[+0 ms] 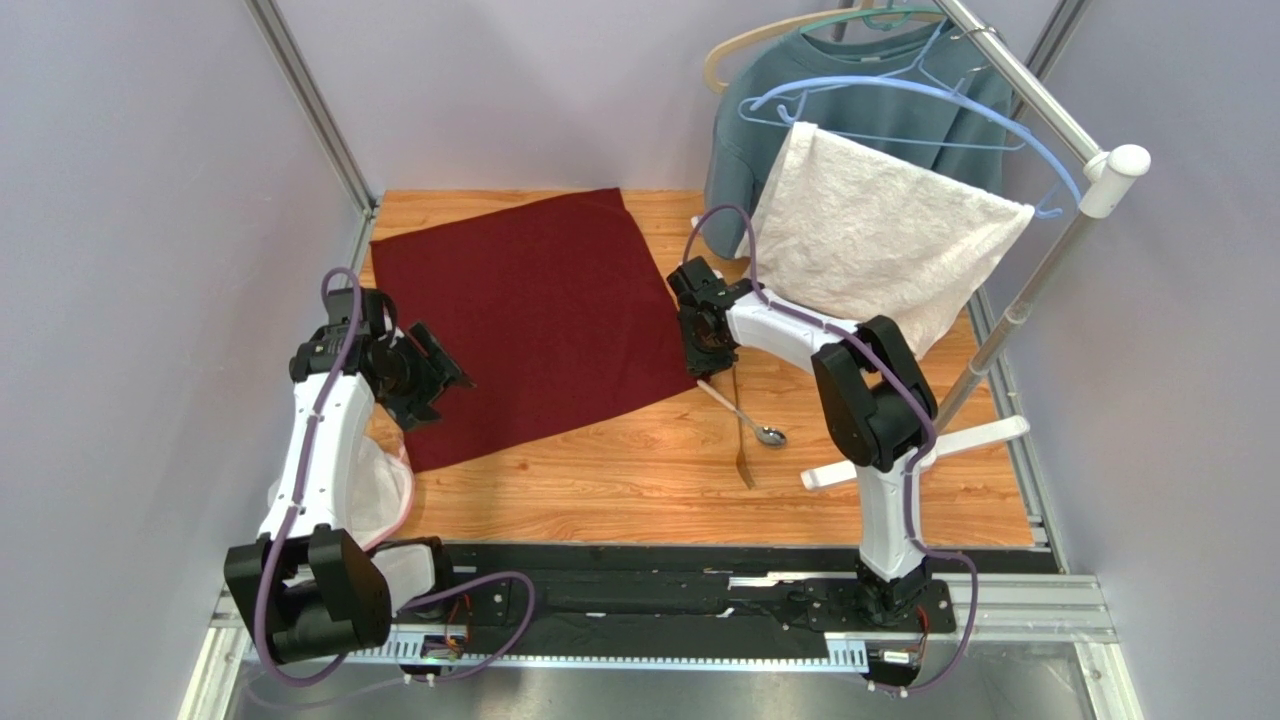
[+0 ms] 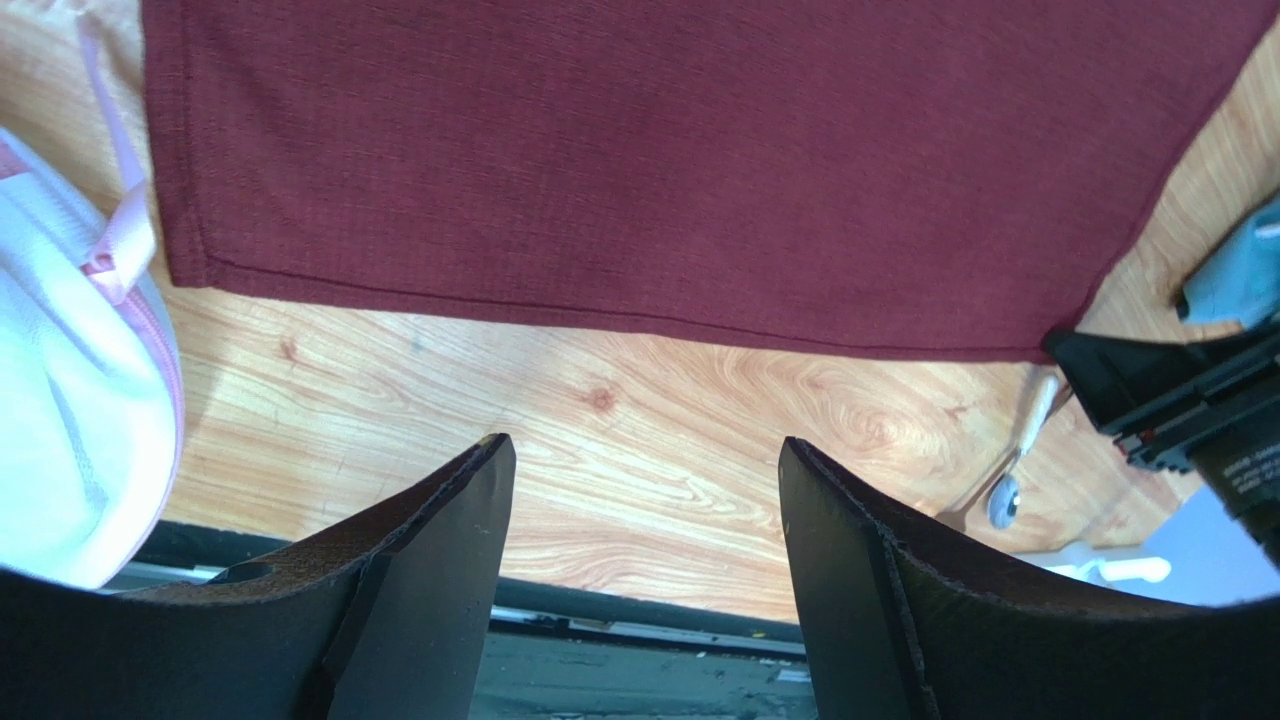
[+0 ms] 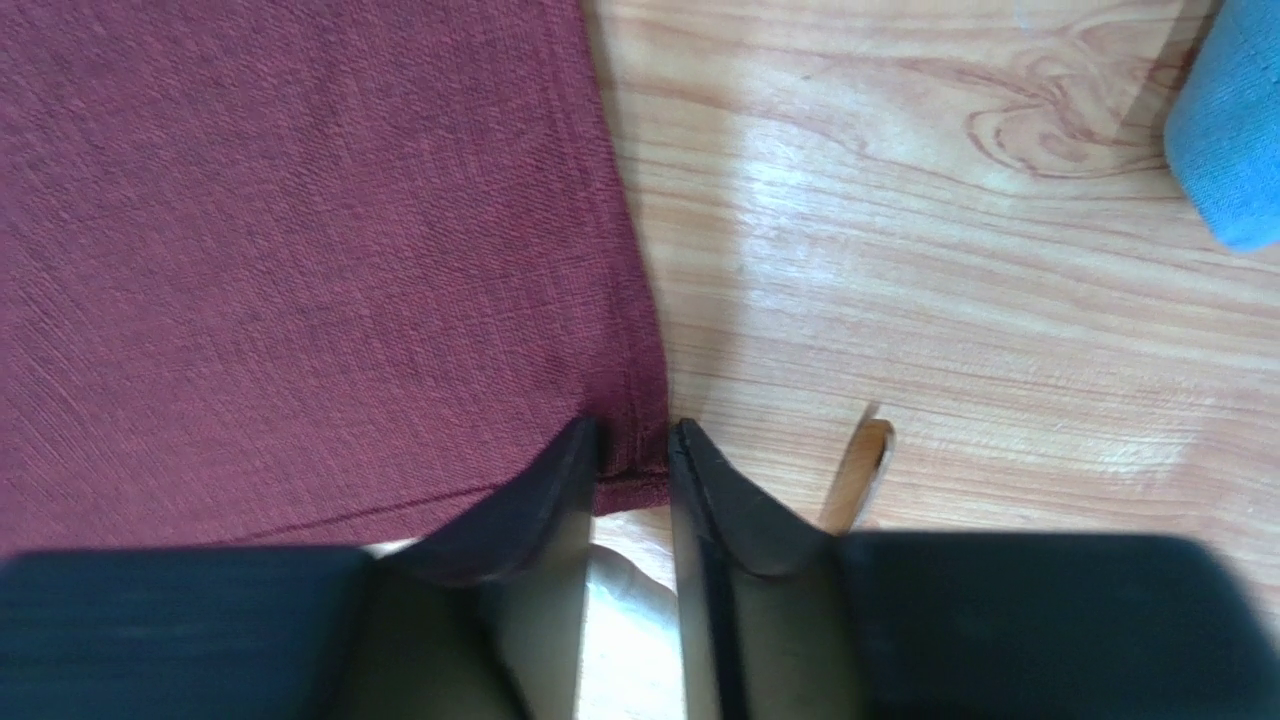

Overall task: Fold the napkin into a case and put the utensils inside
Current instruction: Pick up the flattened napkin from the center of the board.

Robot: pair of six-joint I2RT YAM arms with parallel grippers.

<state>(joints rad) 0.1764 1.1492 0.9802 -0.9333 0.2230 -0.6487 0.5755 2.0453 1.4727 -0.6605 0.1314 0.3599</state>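
Observation:
The maroon napkin (image 1: 526,315) lies spread flat on the wooden table (image 1: 631,480). My left gripper (image 1: 436,378) hovers at its near left corner. In the left wrist view that gripper (image 2: 646,443) is open wide over bare wood, below the napkin's hem (image 2: 631,150), with nothing between the fingers. My right gripper (image 1: 709,357) is down at the napkin's right corner. Its jaws (image 3: 639,428) stand a narrow gap apart with the corner hem (image 3: 631,450) between them. The silver spoon (image 1: 747,417) and the golden-brown fork-like piece (image 1: 742,458) lie just near of that gripper.
A clothes rack (image 1: 1052,135) at the back right carries a white towel (image 1: 887,240) and a grey-blue sweatshirt (image 1: 781,90). Its white foot (image 1: 917,450) rests on the table. A white mesh bag with pink trim (image 2: 60,375) lies by the left arm.

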